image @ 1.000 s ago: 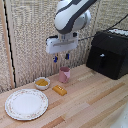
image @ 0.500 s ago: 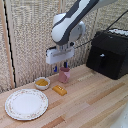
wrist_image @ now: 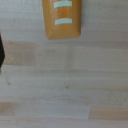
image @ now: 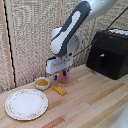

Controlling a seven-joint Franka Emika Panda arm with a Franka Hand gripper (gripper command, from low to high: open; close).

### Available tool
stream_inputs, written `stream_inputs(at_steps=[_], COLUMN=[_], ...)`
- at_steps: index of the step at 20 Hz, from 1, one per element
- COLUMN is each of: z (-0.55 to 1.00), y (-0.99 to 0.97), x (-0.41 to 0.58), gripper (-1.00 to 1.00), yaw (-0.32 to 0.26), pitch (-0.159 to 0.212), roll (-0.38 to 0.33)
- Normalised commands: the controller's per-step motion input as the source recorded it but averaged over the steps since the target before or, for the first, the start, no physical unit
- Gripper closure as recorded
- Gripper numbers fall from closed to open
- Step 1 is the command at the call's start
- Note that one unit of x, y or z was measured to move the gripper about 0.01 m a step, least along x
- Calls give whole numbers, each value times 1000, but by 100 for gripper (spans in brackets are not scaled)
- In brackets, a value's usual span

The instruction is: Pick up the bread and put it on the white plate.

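Early stage: reach only. The bread lies flat on the table, ungrasped, just below the claw and slightly toward the exterior view's left of it. The claw hangs above it, not touching. Nothing lifted, nothing on the plate, which sits bare, well off to the exterior view's left of the claw and nearer the camera. Left to do, as I judge it: descend, close gently, lift, carry over, set down.

Claw state: open.

Exterior view only: plate, a bowl with yellow contents just beside the bread on the side away from the claw, a black box well apart on the other side, claw height.

Wrist view only: bread close up, orange with two pale marks, cut off at the frame edge, bare wood around it.
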Motion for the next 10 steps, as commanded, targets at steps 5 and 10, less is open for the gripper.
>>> stream_inputs(at_steps=[5,10], z=[-465,-410], y=[0,0], x=[52,79], gripper=[-100,-100], yaw=[0,0], pitch=[0,0], roll=[0,-14])
